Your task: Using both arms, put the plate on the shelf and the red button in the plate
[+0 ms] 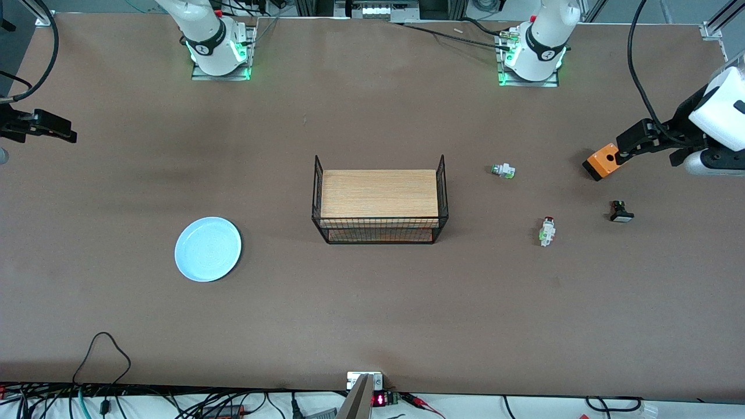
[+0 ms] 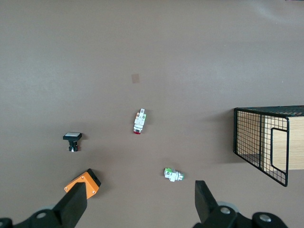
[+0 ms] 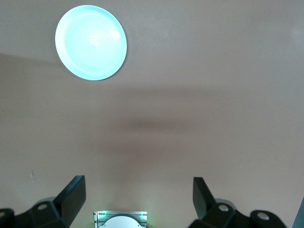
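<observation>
The pale blue plate (image 1: pixel 208 249) lies flat on the table toward the right arm's end; it also shows in the right wrist view (image 3: pixel 90 42). The red button (image 1: pixel 547 231), white with a red cap and green bits, lies toward the left arm's end; it also shows in the left wrist view (image 2: pixel 139 121). My left gripper (image 1: pixel 652 142) hangs open and empty high over the table by the orange box, its jaws wide apart in the left wrist view (image 2: pixel 140 199). My right gripper (image 1: pixel 46 127) hangs open and empty over the table's right arm end, seen in its wrist view (image 3: pixel 137 192).
A black wire rack (image 1: pixel 379 201) with wooden shelves stands mid-table. A white part with a green tip (image 1: pixel 502 170), a black part with a white face (image 1: pixel 621 212) and an orange box (image 1: pixel 602 162) lie around the red button.
</observation>
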